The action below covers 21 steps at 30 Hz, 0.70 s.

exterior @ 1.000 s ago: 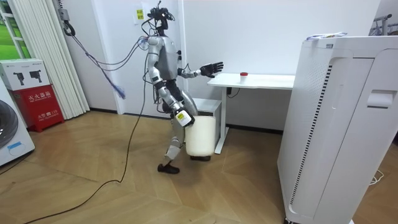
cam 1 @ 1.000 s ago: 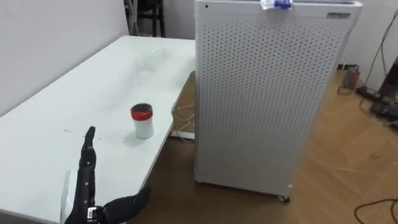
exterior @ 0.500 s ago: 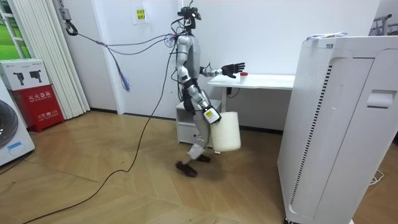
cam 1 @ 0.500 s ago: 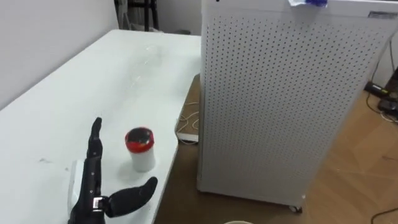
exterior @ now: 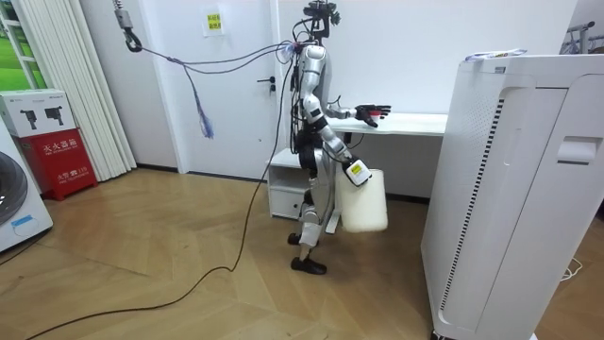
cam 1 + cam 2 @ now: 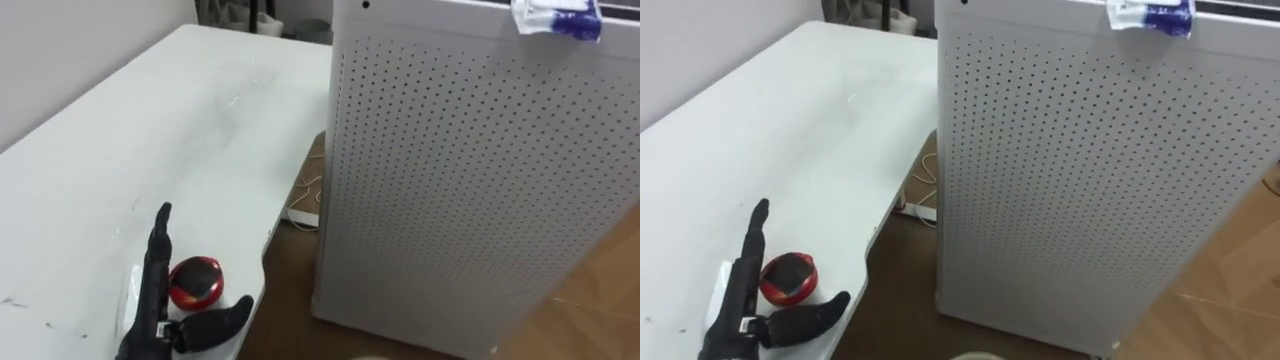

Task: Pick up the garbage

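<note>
A small white cup with a red lid [image 6: 195, 282] [image 6: 788, 278] stands near the front edge of the white table [image 6: 150, 130]. My left hand [image 6: 158, 300] [image 6: 740, 305] is open over the table, straight fingers to the cup's left and the thumb on its near side, the cup in the gap. A crumpled white and blue wrapper [image 6: 555, 15] [image 6: 1150, 15] lies on top of the tall white perforated cabinet [image 6: 470, 180]. In the room view I stand at the table's end, my right hand [image 5: 353, 170] low at my side, carrying a white bin [image 5: 364, 200].
The perforated cabinet [image 5: 510, 189] stands close to the table's right, with a narrow strip of wood floor and cables [image 6: 305, 200] between. A white drawer unit [image 5: 283, 184] sits beside the table. A red box [image 5: 55, 151] is by the wall at the room view's left.
I have walked toward the room view's right up to the table. The cup, ahead of my left hand before, now sits between its thumb and fingers. The bin came along.
</note>
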Tool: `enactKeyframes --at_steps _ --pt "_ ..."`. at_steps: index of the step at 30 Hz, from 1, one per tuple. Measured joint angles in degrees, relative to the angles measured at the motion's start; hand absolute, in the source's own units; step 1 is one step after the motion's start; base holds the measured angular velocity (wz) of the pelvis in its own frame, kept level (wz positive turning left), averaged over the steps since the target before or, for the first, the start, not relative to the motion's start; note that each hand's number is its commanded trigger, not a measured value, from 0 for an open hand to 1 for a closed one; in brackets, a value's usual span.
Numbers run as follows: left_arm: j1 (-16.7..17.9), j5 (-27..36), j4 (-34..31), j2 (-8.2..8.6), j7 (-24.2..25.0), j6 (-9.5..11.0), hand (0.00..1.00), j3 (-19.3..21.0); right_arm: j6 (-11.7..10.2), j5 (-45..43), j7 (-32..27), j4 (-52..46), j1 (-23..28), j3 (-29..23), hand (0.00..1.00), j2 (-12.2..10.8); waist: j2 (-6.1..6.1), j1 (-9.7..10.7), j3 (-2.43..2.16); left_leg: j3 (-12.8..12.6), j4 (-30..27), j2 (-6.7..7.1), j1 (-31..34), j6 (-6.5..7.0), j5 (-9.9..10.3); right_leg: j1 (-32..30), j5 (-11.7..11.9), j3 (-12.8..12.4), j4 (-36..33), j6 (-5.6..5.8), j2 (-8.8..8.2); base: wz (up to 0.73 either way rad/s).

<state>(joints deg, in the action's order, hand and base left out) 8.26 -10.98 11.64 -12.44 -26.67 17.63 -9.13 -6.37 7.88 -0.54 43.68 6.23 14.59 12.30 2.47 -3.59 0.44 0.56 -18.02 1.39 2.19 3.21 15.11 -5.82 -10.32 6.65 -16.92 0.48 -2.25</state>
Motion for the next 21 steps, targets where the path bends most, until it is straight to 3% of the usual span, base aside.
enactKeyframes --at_steps 9,10,11,13,18,20,21 --pt "-0.57 0.09 -0.05 -0.02 -0.32 -0.12 0.00 -0.10 -0.06 -0.67 1.23 0.00 -0.26 0.30 1.00 -0.03 0.21 0.16 0.11 -0.46 3.72 -0.41 -2.46 -0.21 -0.15 1.90 0.06 1.03 2.60 -0.10 0.42 0.00" --pt "-0.57 0.13 -0.03 -0.02 -0.54 -0.12 0.57 -0.09 -0.05 -0.82 1.31 0.00 -0.27 0.71 1.00 -0.02 0.29 0.18 0.12 -0.56 3.69 -0.41 -2.57 -0.21 -0.15 2.24 0.07 0.74 2.93 -0.11 0.41 0.00" --pt "-0.57 0.14 0.00 -0.02 -0.68 -0.11 1.00 -0.09 -0.05 -1.10 1.38 0.00 -0.28 1.04 1.00 0.04 0.36 0.24 0.16 -0.72 3.61 -0.40 -2.67 -0.21 -0.15 2.66 0.07 0.45 3.35 -0.11 0.41 0.00" --pt "-0.54 0.25 0.38 -0.01 -1.14 -0.11 1.00 -0.22 -0.05 -1.20 1.99 0.00 -0.47 2.18 1.00 0.22 0.60 0.09 0.24 -1.93 3.66 -0.43 -3.02 -0.23 -0.16 3.60 0.07 -0.38 4.37 -0.11 0.50 -0.08" --pt "-0.20 2.24 0.83 -0.04 -1.59 -0.08 1.00 -1.44 -0.05 -2.13 2.83 -0.14 -0.54 2.31 1.00 0.19 0.65 0.22 0.24 -2.10 4.26 -0.52 -3.85 -0.26 -0.18 4.00 0.07 -0.77 4.54 -0.11 0.65 -0.02" --pt "0.32 3.40 0.95 -0.14 -1.99 0.36 1.00 -1.31 -0.05 -2.40 3.07 -0.16 -0.43 2.30 1.00 -0.04 1.37 0.42 0.34 -3.04 0.88 -0.02 -2.56 -0.59 -0.11 5.51 0.23 -3.16 6.03 -0.13 -0.05 0.21" --pt "-0.40 5.31 1.49 -0.53 -1.68 0.36 1.00 -1.32 -0.02 -2.22 3.01 -0.09 -0.27 2.34 1.00 -0.41 2.70 0.66 1.08 -4.82 -4.89 0.48 0.91 -2.77 0.47 6.95 0.43 -7.48 7.27 0.21 -1.35 0.70"
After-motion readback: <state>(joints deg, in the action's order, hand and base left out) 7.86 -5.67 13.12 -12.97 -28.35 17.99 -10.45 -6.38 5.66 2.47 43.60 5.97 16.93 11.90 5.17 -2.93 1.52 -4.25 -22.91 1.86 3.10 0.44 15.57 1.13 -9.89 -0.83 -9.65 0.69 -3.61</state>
